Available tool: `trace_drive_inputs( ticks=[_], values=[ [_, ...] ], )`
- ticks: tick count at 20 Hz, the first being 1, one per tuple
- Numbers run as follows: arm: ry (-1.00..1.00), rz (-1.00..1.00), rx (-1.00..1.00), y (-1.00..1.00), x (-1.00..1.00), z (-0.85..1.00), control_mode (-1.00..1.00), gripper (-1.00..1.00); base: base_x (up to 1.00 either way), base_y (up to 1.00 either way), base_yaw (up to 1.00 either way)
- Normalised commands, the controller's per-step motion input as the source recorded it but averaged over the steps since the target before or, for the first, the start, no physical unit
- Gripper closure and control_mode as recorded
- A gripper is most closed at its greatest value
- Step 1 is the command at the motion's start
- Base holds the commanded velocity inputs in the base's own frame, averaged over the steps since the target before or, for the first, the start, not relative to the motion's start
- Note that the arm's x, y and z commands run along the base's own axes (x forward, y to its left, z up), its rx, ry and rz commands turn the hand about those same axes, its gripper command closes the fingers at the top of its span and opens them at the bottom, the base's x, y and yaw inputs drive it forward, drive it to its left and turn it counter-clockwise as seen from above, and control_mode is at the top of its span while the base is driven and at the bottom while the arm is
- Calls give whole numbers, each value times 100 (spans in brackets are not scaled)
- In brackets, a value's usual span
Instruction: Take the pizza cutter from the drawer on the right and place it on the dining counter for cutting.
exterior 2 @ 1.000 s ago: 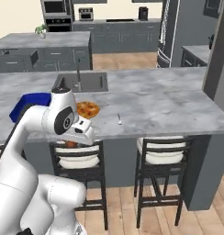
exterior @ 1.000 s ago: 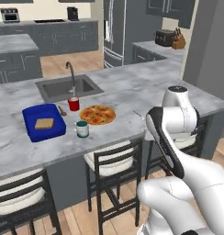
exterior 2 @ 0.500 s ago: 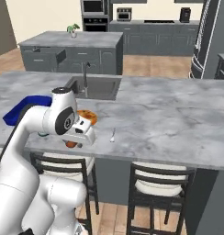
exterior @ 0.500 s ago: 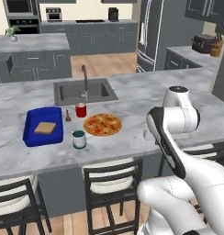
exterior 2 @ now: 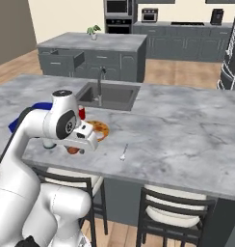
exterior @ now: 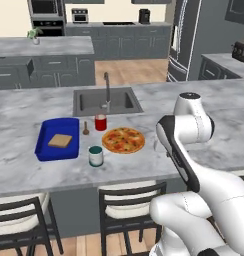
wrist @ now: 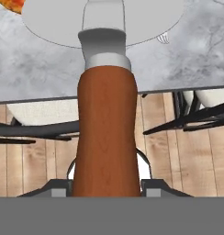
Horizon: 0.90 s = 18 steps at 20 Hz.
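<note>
My gripper (wrist: 107, 188) is shut on the pizza cutter (wrist: 106, 133), clamping its brown wooden handle; the silver collar and round steel blade (wrist: 54, 23) reach out over the marble. In the right base view the gripper (exterior 2: 81, 144) hangs at the near edge of the dining counter (exterior 2: 182, 130), just in front of a pizza (exterior 2: 99, 129), with the brown handle (exterior 2: 72, 150) showing below the hand. The dining counter (exterior: 39, 175) carries an inset sink (exterior: 106, 101). A dark grey drawer (exterior 2: 66, 60) stands pulled out of the far island.
On the counter lie the pizza (exterior: 123, 140), a blue tray with bread (exterior: 57, 138), a teal mug (exterior: 95, 156), a red cup (exterior: 100, 122) and a fork (exterior 2: 123, 153). Dark stools (exterior 2: 175, 212) stand under the near edge. The marble right of the fork is bare.
The whole picture has shifted in both base views, so the base has driven along the counter. The grip on the pizza cutter is unchanged.
</note>
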Motion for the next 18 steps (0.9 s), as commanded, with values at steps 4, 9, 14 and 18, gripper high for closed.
trace_drive_inputs(
  ticks=[4,9,14,18],
  values=[
    [0,0,0,0,0,0,100,100,38,-52,1],
    [0,0,3,-11,17,0,-100,100,42,-40,0],
    [0,0,15,-52,100,0,-100,100,0,0,0],
    [0,1,10,-34,100,-14,-100,100,0,0,0]
  ],
)
